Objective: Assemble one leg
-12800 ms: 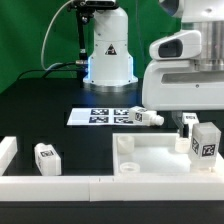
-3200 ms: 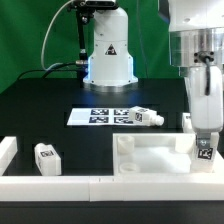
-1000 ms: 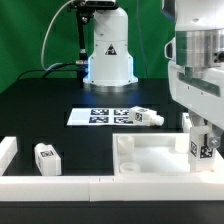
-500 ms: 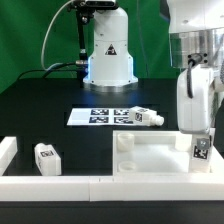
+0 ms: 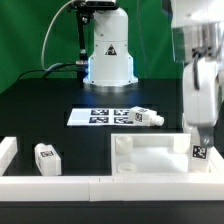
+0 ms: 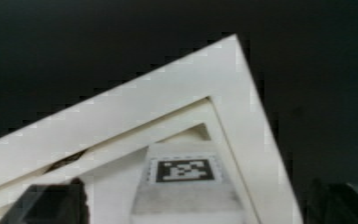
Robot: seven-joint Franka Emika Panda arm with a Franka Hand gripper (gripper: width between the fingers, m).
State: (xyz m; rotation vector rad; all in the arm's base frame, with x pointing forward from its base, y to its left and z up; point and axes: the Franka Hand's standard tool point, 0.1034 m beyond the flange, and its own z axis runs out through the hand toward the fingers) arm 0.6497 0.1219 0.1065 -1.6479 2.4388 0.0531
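My gripper (image 5: 198, 142) is open around a white leg (image 5: 198, 152) with a square tag. The leg stands upright at the corner of the white tabletop (image 5: 150, 158) on the exterior view's right. In the wrist view the leg (image 6: 185, 172) sits between my dark fingers (image 6: 51, 202), with the gripper (image 6: 185, 208) over the tabletop's corner (image 6: 194, 95). I cannot tell whether the leg touches the tabletop. A second leg (image 5: 146, 117) lies on its side by the marker board. A third leg (image 5: 45, 157) lies on its side at the exterior view's left.
The marker board (image 5: 100, 116) lies behind the tabletop. A low white wall (image 5: 50, 183) runs along the front edge and turns up at the left end. The robot base (image 5: 108, 50) stands at the back centre.
My wrist has turned above the leg. The upright leg has shifted slightly toward the exterior view's left and a little lower. The other legs have not moved.
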